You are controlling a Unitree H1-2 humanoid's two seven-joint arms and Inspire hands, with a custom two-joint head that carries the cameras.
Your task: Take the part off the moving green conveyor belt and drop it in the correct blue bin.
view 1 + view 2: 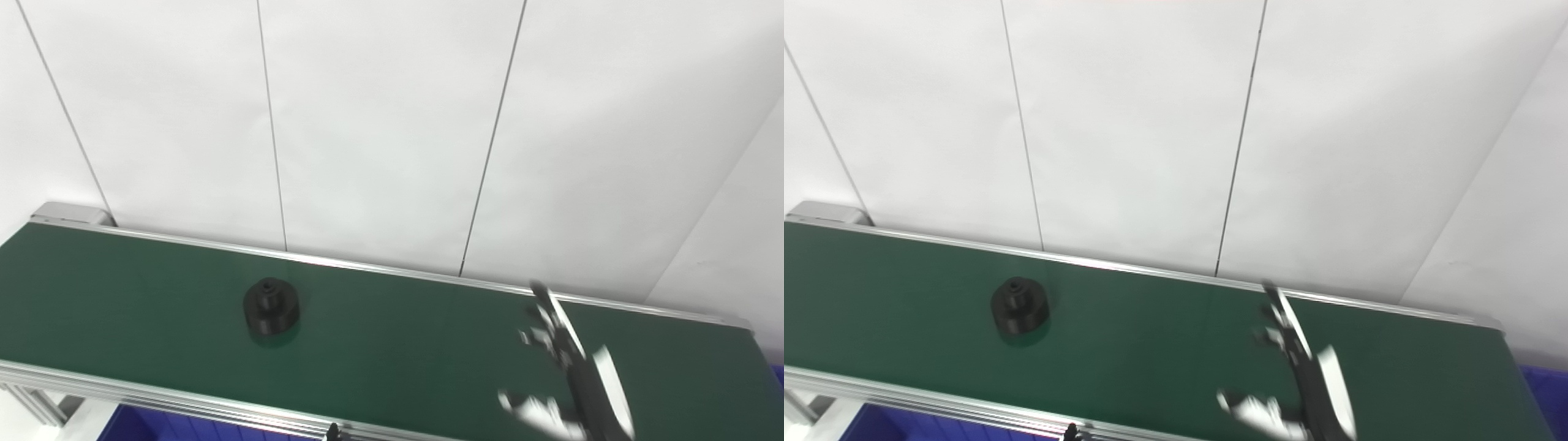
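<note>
A round black part (271,305) with a raised hub lies on the green conveyor belt (398,343), left of the middle. It also shows in the right eye view (1020,305). My right hand (566,373) is above the belt's right part, far to the right of the part, with fingers and thumb spread apart and nothing in it. It looks blurred. A small dark tip (332,432) at the bottom edge may belong to my left hand; I cannot tell its state.
The belt has aluminium side rails (184,401). A blue bin (184,427) sits below the near rail at bottom left, and another blue bin (1543,392) shows at the right edge. A white panelled wall stands behind the belt.
</note>
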